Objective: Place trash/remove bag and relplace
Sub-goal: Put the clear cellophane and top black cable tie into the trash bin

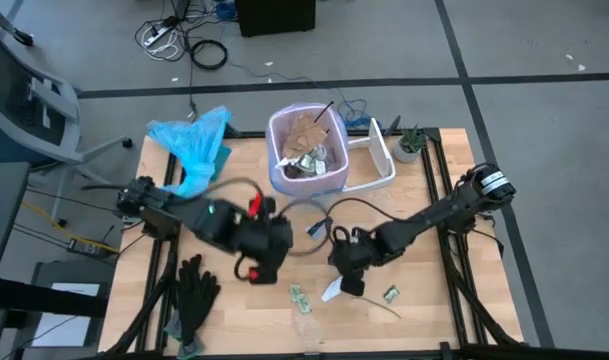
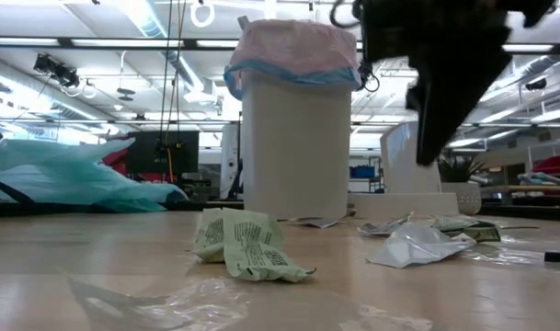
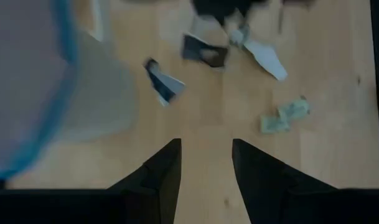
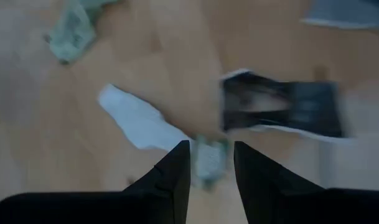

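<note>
Nearest the low camera lies a crumpled sheet of clear plastic film (image 2: 160,299), and just behind it a folded pale green printed wrapper (image 2: 243,244) on the light wooden surface (image 2: 96,248).

Behind them stands a white rectangular bin (image 2: 293,138), lined with a thin translucent pink-lavender bag with a blue drawstring (image 1: 279,130) folded over its rim. Inside the bag sit crumpled brown paper pieces (image 1: 306,130), some clear film and a thin black utensil (image 1: 319,110). Beside the bin, towards my right arm, lies a white rectangular tray (image 1: 382,158), and past that a small potted plant (image 1: 411,143). A light-blue plastic bag (image 1: 192,140) is heaped near the surface's far left corner; black gloves (image 1: 194,290) lie near its front left.

My left pincer (image 3: 206,163) hovers over bare wood near the bin, partly open and empty. My right pincer (image 4: 211,167) hangs low over a white paper scrap (image 4: 136,121) and a small green wrapper (image 4: 208,158), partly open, gripping nothing.

Beyond is a large room with ceiling strip lights, cables on a grey floor.
</note>
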You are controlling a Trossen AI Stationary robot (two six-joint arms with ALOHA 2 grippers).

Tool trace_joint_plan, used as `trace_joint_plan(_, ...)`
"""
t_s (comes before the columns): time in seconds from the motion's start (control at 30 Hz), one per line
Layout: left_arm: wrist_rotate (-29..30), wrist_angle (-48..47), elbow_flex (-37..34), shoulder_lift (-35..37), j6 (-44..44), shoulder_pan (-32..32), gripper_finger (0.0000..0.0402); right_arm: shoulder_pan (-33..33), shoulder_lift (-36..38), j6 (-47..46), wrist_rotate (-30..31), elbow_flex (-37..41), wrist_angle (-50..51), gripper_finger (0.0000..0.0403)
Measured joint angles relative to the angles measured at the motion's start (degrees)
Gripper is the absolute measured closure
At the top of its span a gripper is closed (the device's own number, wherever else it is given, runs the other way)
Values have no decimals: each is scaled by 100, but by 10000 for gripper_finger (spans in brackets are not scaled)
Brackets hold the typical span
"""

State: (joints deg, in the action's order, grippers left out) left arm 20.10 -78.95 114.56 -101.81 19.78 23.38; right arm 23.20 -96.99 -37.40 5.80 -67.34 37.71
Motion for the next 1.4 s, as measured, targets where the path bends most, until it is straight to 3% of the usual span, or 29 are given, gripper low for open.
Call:
trace_joint_plan(0.2,24,1739,-2555,639,905,287,249,-263,4,675,148,-768,1541,292)
trace_joint_plan(0.37,-149,3377,-4632,1406,2226,534,249,-515,4,208,461,-664,2329,289)
trace_joint_plan(0.6,-273,5416,-6432,2058,3897,991,249,-863,4,291,491,-177,2145,247)
trace_joint_plan(0.8,-268,5996,-6787,2076,4388,1267,249,-1205,437,603,536,346,1750,202)
trace_joint_plan(1.0,-214,5946,-6799,2078,4344,1317,249,-1739,1653,592,698,1163,1628,181)
trace_joint_plan(1.17,-116,5823,-6799,2078,4193,1301,249,-2068,2517,-166,282,1694,1285,182)
trace_joint_plan(1.4,71,5795,-6799,2076,4056,1228,249,-1978,2440,-891,-170,1871,148,164)
